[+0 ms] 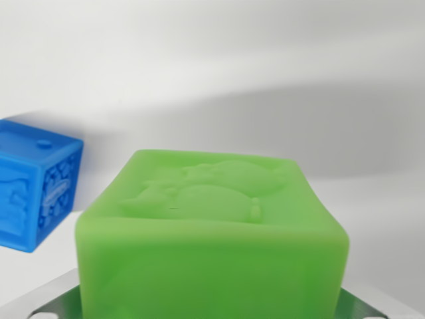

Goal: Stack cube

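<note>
The green cube [212, 232] filled the lower middle of the wrist view, sitting right up against the camera and so close under the end effector. Its top face carried a raised relief figure, soft-edged and the same green as the rest, and its near face ran down to the bottom edge of the picture. At the bottom corners, on either side of the green cube, grey metal parts [46, 300] of the gripper hardware showed, with the cube between them. The fingertips themselves were out of sight, so whether the jaws were closed on the green cube or merely standing around it could not be told from this view, nor how wide they were set.

The blue cube [36, 189] stood to the wrist view's left of the green cube, apart from it, with a clear strip of white surface [265, 80] between the two. It was turned corner-on, showing a top face with a small round stud and two side faces with embossed patterns. Its left part was cut off by the picture's edge. A broad grey shadow lay across the white surface behind the green cube.
</note>
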Robot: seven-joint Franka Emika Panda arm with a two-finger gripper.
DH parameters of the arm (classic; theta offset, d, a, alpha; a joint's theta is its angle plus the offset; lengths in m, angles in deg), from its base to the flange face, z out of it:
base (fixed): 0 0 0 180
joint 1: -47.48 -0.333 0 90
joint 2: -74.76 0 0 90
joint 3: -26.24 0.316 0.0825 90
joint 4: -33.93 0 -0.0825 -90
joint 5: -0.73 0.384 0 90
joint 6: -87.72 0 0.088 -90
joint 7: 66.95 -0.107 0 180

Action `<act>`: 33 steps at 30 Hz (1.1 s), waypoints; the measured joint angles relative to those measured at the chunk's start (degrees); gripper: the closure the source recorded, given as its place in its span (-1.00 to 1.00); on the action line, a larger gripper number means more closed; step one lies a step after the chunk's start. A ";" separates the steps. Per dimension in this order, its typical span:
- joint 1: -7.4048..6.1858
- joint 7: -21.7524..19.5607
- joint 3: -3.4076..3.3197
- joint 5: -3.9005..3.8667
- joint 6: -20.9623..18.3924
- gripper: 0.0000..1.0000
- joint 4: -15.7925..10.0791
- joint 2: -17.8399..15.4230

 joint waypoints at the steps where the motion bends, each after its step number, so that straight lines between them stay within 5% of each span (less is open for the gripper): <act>1: -0.24 -0.56 0.05 0.00 -0.12 1.00 0.16 0.05; 33: -6.61 -15.28 0.91 -0.05 -2.89 1.00 5.25 2.36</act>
